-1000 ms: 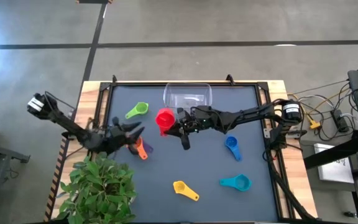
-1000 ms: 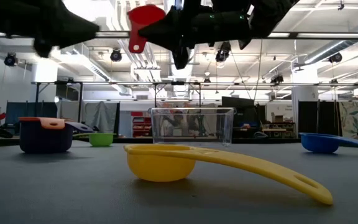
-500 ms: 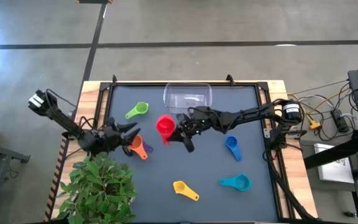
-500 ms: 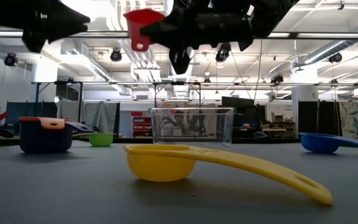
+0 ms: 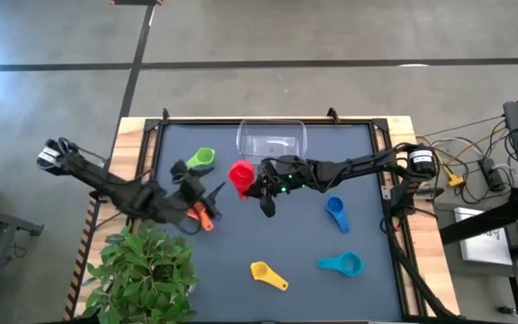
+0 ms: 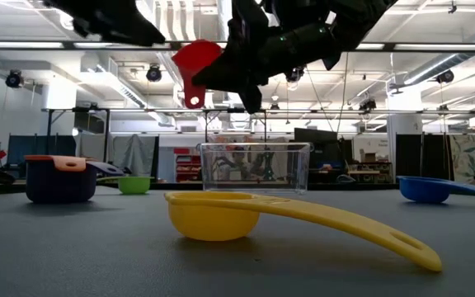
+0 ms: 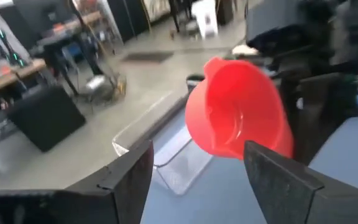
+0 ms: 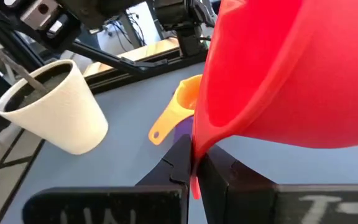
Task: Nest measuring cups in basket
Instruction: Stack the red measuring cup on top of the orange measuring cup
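Right claw (image 5: 257,186) clenched on the red cup (image 5: 239,175), carrying it aloft, the tub (image 5: 272,139) just beyond it, left claw (image 5: 198,191) spread empty: hand it over next.

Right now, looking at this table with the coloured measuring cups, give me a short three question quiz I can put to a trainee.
1. True or false: the red cup is resting on the table.
2. Which gripper holds the red cup? A) left gripper B) right gripper C) neither
3. Fill in: in the high view, the orange cup sits in a ___ cup.

Key:
1. False. The low view shows it in the air, above the clear basket.
2. B. The right gripper is shut on its handle; the left gripper is open, close to the orange cup, holding nothing.
3. Purple.
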Robot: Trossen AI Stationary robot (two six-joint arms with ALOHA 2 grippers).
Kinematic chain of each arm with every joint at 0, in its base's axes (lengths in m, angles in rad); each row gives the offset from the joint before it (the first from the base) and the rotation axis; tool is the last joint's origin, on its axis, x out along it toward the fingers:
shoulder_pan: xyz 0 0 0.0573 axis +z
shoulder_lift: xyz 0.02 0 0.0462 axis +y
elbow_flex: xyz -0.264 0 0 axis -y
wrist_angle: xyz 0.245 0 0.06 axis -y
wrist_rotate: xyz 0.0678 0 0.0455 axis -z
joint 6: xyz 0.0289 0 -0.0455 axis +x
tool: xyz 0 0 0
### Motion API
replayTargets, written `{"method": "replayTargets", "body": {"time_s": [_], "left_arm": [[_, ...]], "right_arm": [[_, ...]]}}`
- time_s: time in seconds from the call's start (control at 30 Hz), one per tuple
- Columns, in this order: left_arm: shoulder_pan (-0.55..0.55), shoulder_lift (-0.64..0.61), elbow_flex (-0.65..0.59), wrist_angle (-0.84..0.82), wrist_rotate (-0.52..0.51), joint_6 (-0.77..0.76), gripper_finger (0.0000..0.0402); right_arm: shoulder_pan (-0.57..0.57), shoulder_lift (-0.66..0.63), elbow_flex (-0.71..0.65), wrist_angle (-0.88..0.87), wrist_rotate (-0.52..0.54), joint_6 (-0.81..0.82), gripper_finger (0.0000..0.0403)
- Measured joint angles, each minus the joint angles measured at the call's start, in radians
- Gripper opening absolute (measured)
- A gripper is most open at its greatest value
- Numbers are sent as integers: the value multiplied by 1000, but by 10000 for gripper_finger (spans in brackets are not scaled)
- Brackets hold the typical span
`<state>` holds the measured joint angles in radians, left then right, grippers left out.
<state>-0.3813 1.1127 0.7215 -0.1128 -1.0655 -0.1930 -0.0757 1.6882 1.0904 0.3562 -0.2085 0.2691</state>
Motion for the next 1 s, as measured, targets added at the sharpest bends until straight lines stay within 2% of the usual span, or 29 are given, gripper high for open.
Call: {"method": "replayTargets", "body": {"time_s": [0.2, 0.43, 0.53, 0.73, 0.87, 1.0], "left_arm": [[107, 105, 97, 24, 184, 87, 227], [153, 133, 138, 23, 211, 114, 210], [170, 132, 133, 22, 227, 93, 179], [207, 157, 131, 24, 321, 70, 85], [216, 173, 130, 18, 298, 50, 20], [218, 159, 129, -4, 287, 11, 9]], "right_arm": [[0, 0, 0, -13, 0, -19, 8], [0, 0, 0, -47, 0, -35, 8], [1, 0, 0, -53, 0, -43, 8], [1, 0, -1, -68, -3, -65, 8], [2, 1, -2, -76, -4, -67, 9], [1, 0, -1, -67, -4, -115, 11]]}}
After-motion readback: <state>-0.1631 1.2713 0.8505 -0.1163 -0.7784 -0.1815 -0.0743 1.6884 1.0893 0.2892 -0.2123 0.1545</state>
